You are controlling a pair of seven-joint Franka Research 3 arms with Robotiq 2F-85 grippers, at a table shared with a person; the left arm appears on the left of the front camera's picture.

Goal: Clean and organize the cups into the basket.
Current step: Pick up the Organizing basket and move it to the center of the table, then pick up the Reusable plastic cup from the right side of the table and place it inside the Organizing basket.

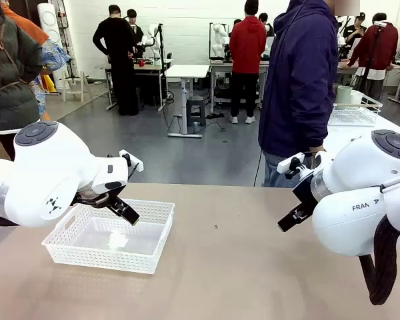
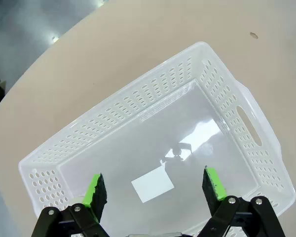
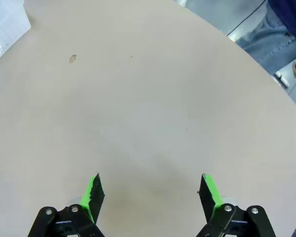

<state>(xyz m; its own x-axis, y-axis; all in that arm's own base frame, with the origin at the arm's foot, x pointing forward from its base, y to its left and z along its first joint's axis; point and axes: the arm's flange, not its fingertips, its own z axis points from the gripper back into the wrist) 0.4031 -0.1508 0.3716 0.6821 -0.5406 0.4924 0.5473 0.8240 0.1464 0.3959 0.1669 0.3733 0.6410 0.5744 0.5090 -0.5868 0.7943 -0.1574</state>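
Left claw: the left gripper is released, its jaws wide and empty, and hangs just above the basket's open inside.
Right claw: the right gripper is released and holds nothing, over bare table well right of the basket.
Basket: upright on the table, with a white label flat on its floor.
Person: in a dark blue jacket, at the table's far edge, beyond and right of the basket.
Wire basket: far beyond and right of the basket. A pale green cup seems to stand in it, though it is too small to be sure.
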